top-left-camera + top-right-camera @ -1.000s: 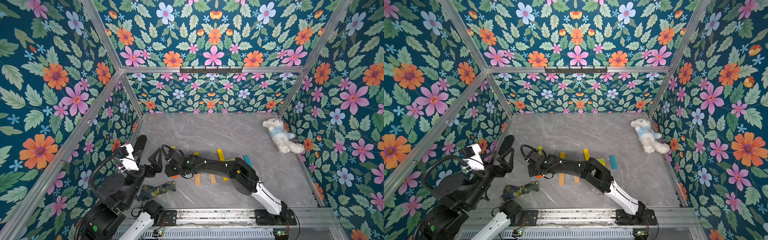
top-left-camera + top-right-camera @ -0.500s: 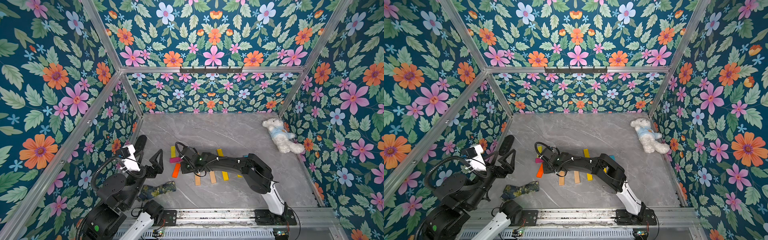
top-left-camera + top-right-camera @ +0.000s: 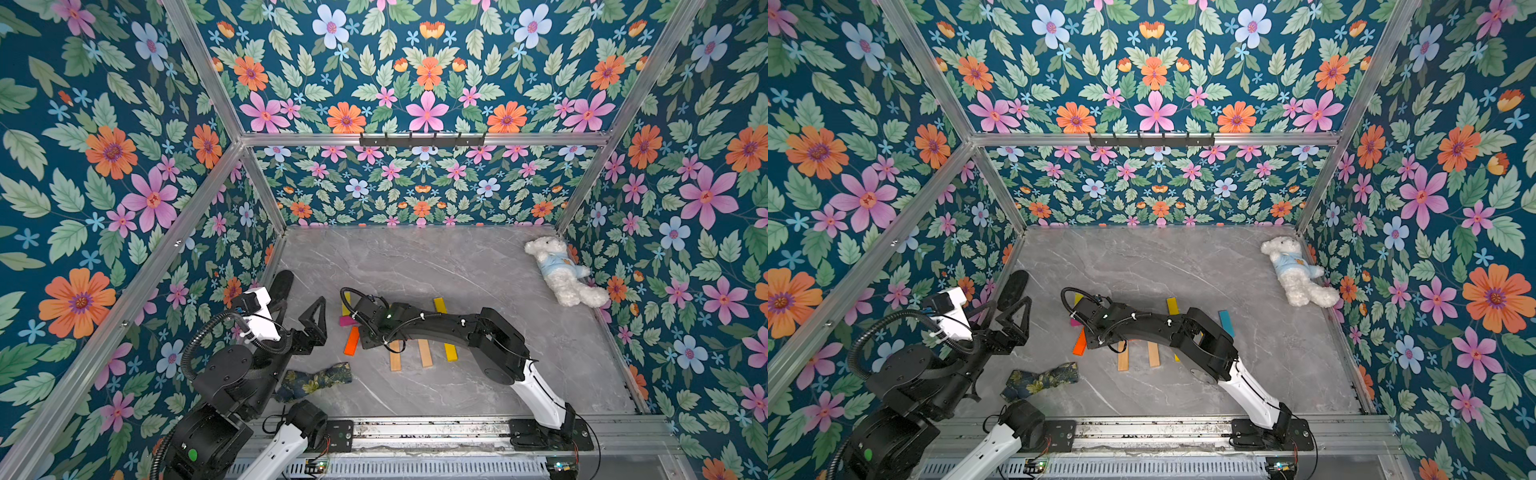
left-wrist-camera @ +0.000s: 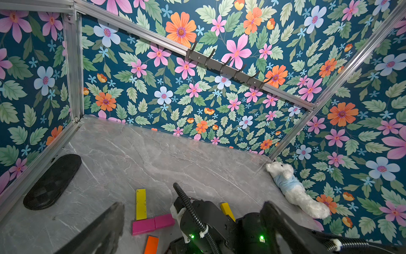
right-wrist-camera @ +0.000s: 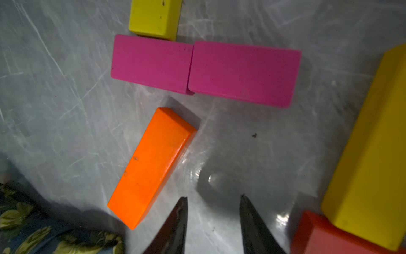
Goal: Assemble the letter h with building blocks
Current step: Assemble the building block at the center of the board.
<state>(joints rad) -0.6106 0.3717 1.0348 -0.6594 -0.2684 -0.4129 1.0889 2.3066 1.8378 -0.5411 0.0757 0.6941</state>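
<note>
1. The right gripper point(image 5: 213, 198) is over bare surface point(image 5: 252, 143), fingers apart and holding nothing, just beside the orange block point(image 5: 151, 167).
2. Two magenta blocks point(image 5: 151, 63) lie end to end, touching. The lime block point(image 5: 154, 18) sits against one, and the orange block slants near them.
3. A yellow block point(image 5: 369, 154) lies with one end across a red block point(image 5: 312, 235).
4. The left gripper point(image 3: 1003, 311) is spread wide and empty.
5. Two plain wood blocks point(image 3: 395, 355) lie side by side, partly under the right arm point(image 3: 440, 322).
</note>
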